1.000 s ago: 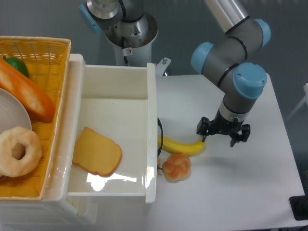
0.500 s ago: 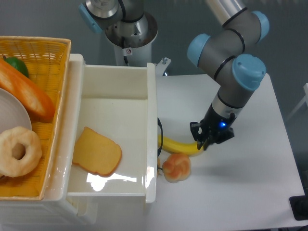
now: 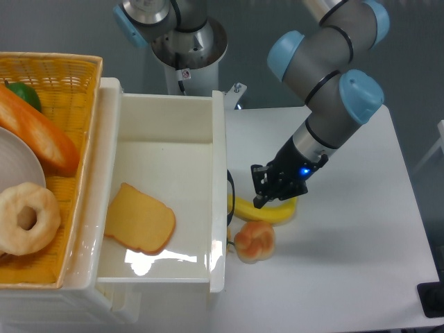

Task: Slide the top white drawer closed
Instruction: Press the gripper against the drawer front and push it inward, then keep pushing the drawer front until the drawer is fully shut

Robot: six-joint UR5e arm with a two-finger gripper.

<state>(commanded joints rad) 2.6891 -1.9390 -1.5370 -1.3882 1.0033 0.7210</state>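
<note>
A small sticker on the robot base (image 3: 182, 73) carries marks too small to read. The arm (image 3: 326, 76) reaches down from the upper right, its wrist angled toward the top white drawer (image 3: 166, 191), a blue light lit near the wrist. The gripper (image 3: 262, 194) hangs just right of the drawer's front panel and black handle (image 3: 229, 198), over the banana (image 3: 267, 210). The jaws are pressed together. The drawer stands pulled out over the desk (image 3: 347, 263), holding a slice of bread (image 3: 140, 218). A bun (image 3: 254, 241) lies just right of the drawer front, below the banana. A yellow wicker basket (image 3: 59, 76) sits left of the drawer.
</note>
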